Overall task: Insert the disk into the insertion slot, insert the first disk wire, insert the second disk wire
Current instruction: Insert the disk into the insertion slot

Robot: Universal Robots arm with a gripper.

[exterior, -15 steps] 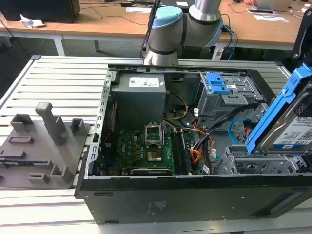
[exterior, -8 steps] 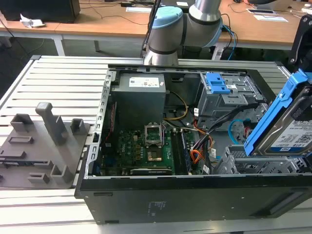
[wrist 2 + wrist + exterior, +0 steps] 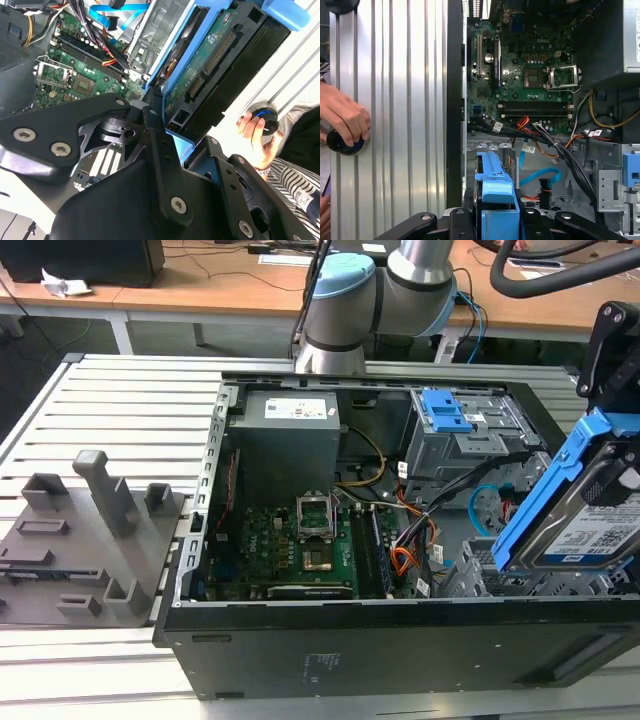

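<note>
My gripper (image 3: 608,405) is shut on the disk (image 3: 585,525), a silver drive with a white-and-blue label in a bright blue carrier. The disk hangs tilted over the case's corner at the exterior view's right. Just below its lower end stands the insertion slot (image 3: 480,575), a grey perforated cage. In the second wrist view the disk (image 3: 200,70) shows its green board and connectors. The black fingers (image 3: 470,202) flank the blue carrier (image 3: 495,195). The second disk wire (image 3: 480,502) (image 3: 540,176) loops light blue inside the case, unplugged from the disk. I cannot tell which cable is the first disk wire.
The open computer case (image 3: 400,640) lies on a slatted aluminium table (image 3: 120,410). A taller grey bay with blue latches (image 3: 455,425) stands behind the cage. An orange-and-black wire bundle (image 3: 405,550) crosses beside the motherboard (image 3: 290,540). A person's hand (image 3: 345,117) rests on a black knob (image 3: 340,144). Grey fixtures (image 3: 90,530) sit at the exterior view's left.
</note>
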